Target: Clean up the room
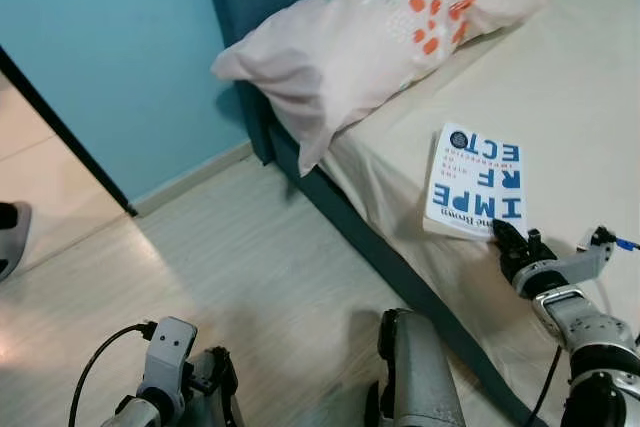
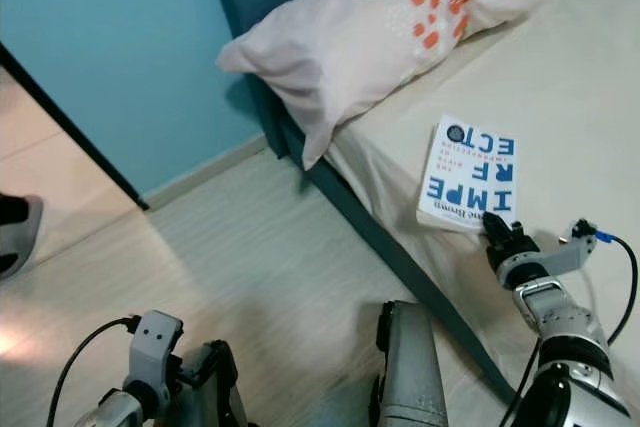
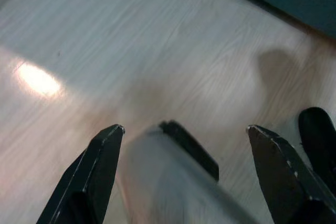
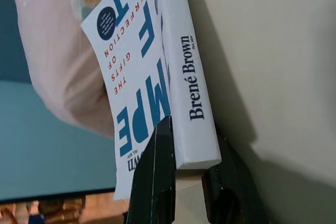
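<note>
A white book (image 1: 475, 182) with big blue letters is tilted, its near end raised off the cream bed sheet (image 1: 570, 97), close to the bed's near edge. My right gripper (image 1: 508, 237) is at the book's near corner. In the right wrist view its two black fingers (image 4: 157, 182) straddle that corner of the book (image 4: 157, 77), one on the cover and one against the spine side, shut on it. My left gripper (image 3: 184, 129) hangs low over the wooden floor (image 1: 260, 267), open, with nothing between its fingers.
A pale pillow (image 1: 370, 27) with orange and teal spots lies at the head of the bed, overhanging the dark teal frame (image 1: 370, 237). A blue wall (image 1: 120, 57) and a dark door edge (image 1: 60, 127) stand to the left. A person's slippered foot (image 1: 10, 237) is at the far left.
</note>
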